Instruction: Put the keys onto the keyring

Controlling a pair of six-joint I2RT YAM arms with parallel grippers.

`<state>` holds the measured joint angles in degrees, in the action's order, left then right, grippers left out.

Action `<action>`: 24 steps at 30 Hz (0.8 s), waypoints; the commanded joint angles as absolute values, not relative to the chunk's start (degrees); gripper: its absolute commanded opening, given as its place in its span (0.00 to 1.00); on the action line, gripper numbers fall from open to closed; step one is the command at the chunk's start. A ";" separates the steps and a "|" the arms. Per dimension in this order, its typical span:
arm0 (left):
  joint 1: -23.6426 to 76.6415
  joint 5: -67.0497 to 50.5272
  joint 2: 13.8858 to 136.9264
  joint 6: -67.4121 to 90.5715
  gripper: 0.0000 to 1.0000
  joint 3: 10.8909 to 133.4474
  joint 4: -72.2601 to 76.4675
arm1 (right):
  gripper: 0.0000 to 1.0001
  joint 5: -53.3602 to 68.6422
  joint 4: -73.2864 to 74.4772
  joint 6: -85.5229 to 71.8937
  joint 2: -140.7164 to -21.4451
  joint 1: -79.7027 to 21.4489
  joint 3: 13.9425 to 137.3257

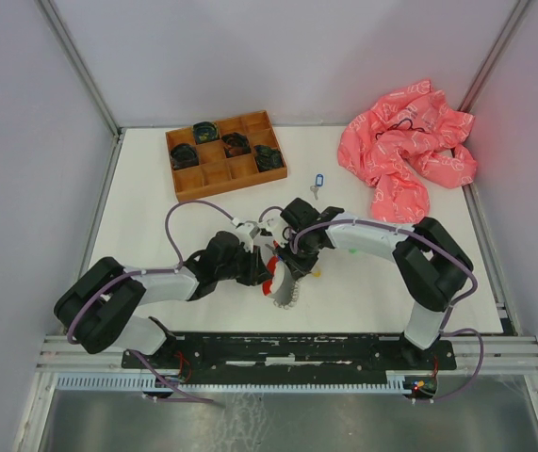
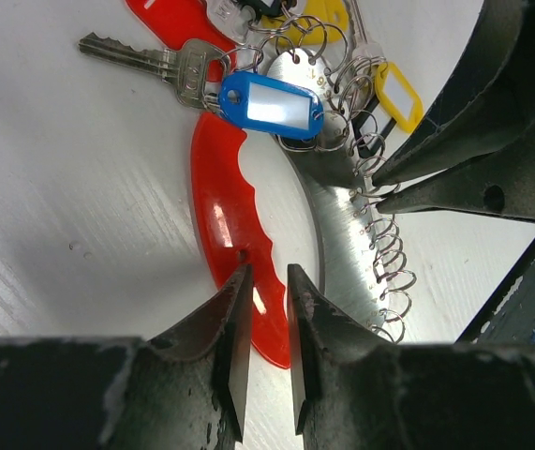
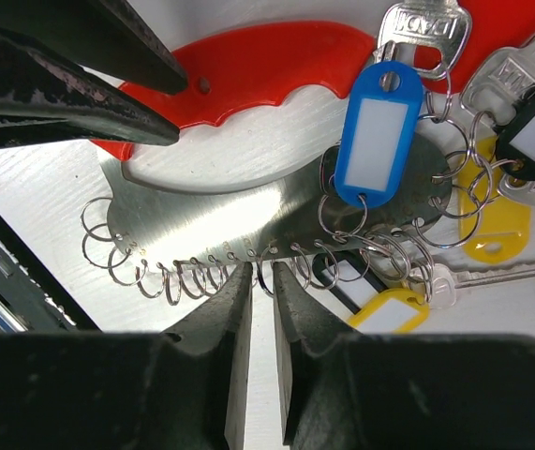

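The keyring is a silvery crescent plate (image 3: 248,211) with a red plastic handle (image 2: 225,216) and many small wire rings along its edge; it lies between the arms (image 1: 285,294). A key with a blue tag (image 2: 272,103) hangs on it, as do keys with yellow tags (image 3: 384,309). My left gripper (image 2: 268,274) is slightly open around the red handle near its tip. My right gripper (image 3: 263,274) is closing on one small ring at the plate's edge. A loose key with a blue tag (image 1: 317,181) lies farther back on the table.
A wooden compartment tray (image 1: 226,155) with dark items stands at the back left. A crumpled pink cloth (image 1: 405,146) lies at the back right. Grey walls enclose the table on three sides.
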<state>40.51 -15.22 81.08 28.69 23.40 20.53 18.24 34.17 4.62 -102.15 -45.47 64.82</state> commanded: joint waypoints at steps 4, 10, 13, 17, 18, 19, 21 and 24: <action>40.91 -15.64 81.39 29.09 0.28 23.15 22.41 | 0.21 17.54 33.60 5.00 -103.42 -45.79 67.67; 40.93 -15.82 81.71 29.06 0.28 23.24 22.41 | 0.19 16.55 33.39 5.00 -103.92 -45.88 67.60; 40.90 -15.82 81.80 29.09 0.28 23.22 22.48 | 0.17 16.03 33.42 5.01 -104.17 -45.88 67.48; 40.90 -15.95 81.63 28.98 0.28 23.21 22.58 | 0.11 15.73 33.40 5.10 -103.86 -45.92 67.49; 40.94 -15.98 81.52 29.00 0.28 23.09 22.74 | 0.09 15.73 33.48 5.17 -103.81 -45.88 67.45; 40.96 -16.05 81.51 28.98 0.28 23.00 22.83 | 0.07 15.63 33.42 5.26 -103.76 -45.88 67.36; 40.89 -16.21 81.39 29.08 0.28 22.95 23.25 | 0.01 15.48 33.02 5.35 -103.32 -45.88 66.95; 40.91 -16.35 80.70 29.61 0.28 21.96 25.26 | 0.01 15.47 32.56 5.60 -101.95 -45.88 66.59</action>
